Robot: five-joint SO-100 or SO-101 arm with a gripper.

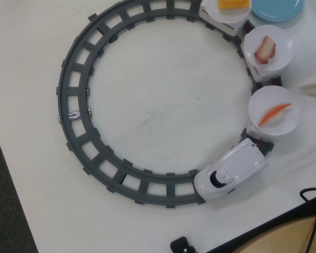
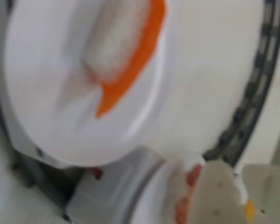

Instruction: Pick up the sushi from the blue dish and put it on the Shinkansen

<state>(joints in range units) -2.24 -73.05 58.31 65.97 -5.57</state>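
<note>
The sushi (image 1: 274,113), orange top on white rice, lies on the white plate (image 1: 287,126) of the car right behind the Shinkansen (image 1: 231,168) nose, at the lower right of the ring track in the overhead view. The wrist view shows that sushi (image 2: 130,65) close up and blurred, on the plate (image 2: 60,116). The blue dish (image 1: 276,8) sits at the top right edge with nothing on its visible part. My gripper (image 2: 237,170) shows at the wrist view's bottom right, its two pale fingers close together and holding nothing, apart from the sushi.
The grey ring track (image 1: 73,116) fills the table. A red-and-white piece (image 1: 265,50) and a yellow piece (image 1: 234,4) ride on other white plates. A pale part of the arm (image 1: 315,87) pokes in at the right edge. A black cable (image 1: 310,195) lies bottom right.
</note>
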